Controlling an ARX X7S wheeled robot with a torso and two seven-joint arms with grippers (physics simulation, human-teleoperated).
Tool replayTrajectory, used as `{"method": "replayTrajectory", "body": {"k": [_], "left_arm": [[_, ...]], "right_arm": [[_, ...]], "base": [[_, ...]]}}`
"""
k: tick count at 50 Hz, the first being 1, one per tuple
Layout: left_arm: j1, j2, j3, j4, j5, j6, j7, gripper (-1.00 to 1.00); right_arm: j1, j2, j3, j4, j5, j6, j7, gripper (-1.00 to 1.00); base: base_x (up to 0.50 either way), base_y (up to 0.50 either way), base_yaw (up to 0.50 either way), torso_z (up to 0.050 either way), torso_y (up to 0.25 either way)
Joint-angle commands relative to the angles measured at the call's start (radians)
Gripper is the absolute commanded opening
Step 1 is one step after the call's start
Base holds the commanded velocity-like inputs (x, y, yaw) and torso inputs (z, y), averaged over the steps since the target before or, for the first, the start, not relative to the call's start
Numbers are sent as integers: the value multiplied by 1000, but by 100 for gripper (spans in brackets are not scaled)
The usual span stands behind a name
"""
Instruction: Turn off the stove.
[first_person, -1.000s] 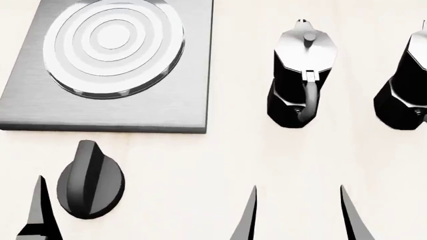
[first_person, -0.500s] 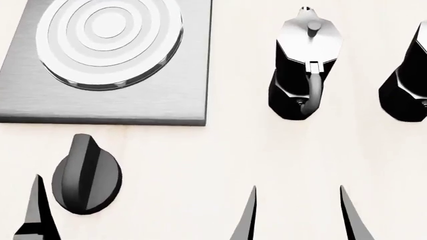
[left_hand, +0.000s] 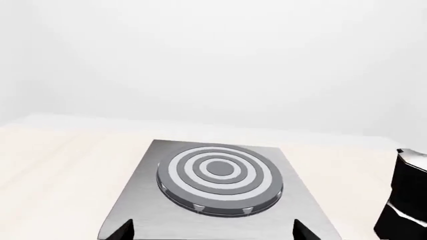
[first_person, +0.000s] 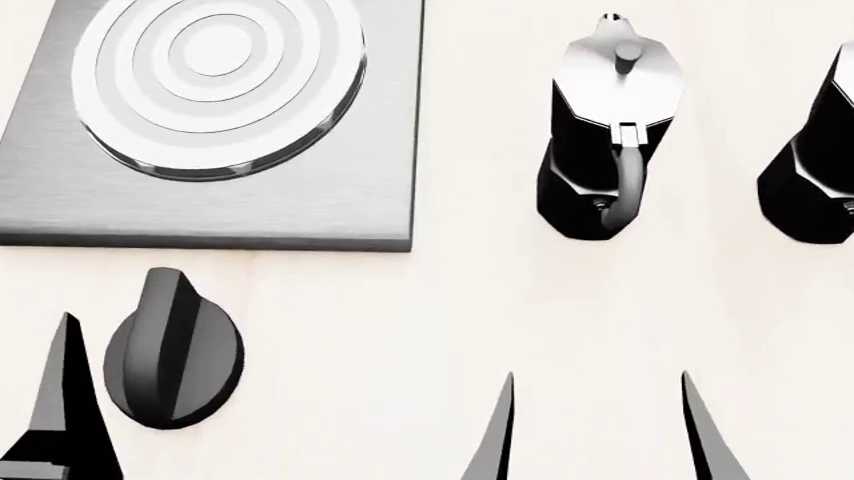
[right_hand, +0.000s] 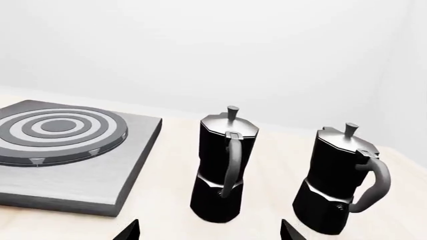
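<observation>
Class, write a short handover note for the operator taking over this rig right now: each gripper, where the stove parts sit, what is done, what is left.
Left gripper: open, empty, pointing at the slab; one finger shows just left of the knob, not touching it.
Right gripper: open, empty, idle near the moka pots.
Stove slab with burner: far left of the table; the knob lies in front of it, apart from it.
Done: left arm is beside the knob.
Left: close on the knob and turn it off. The pictures do not show whether the stove is on.
</observation>
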Motion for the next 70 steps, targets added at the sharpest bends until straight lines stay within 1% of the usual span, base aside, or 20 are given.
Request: {"method": "replayTrajectory", "body": {"k": [1, 15, 21, 30, 38, 40, 53, 70], "left_arm": [[-72, 3, 32, 74, -41, -78, -26, 100], [-120, 25, 106, 19, -18, -69, -32, 100], [-140, 49, 156, -67, 27, -31, -24, 100], [-150, 74, 197, -210, 83, 30, -20, 100], [-155, 81, 219, -282, 122, 70, -21, 100], [-158, 87, 223, -323, 130, 87, -20, 100], [-164, 96, 225, -444, 149, 137, -24, 100], [-170, 91, 216, -459, 143, 139, -39, 100]], "right_arm": [[-1, 5, -1, 1, 5, -3, 5, 100], [1, 11, -1, 1, 11, -2, 11, 100], [1, 13, -4, 0, 11, 0, 13, 100], [1, 17, -5, 2, 13, -4, 17, 100], [2, 20, -6, 5, 17, -5, 19, 100], [1, 20, -8, 7, 17, -7, 20, 100], [3, 24, -11, 9, 21, -6, 24, 100], [5, 29, -16, 23, 26, -16, 28, 100]], "base": [[0, 0, 0, 0, 0], [0, 0, 0, 0, 0], [0, 0, 0, 0, 0], [0, 0, 0, 0, 0], [0, 0, 0, 0, 0], [0, 0, 0, 0, 0], [0, 0, 0, 0, 0], [0, 0, 0, 0, 0]]}}
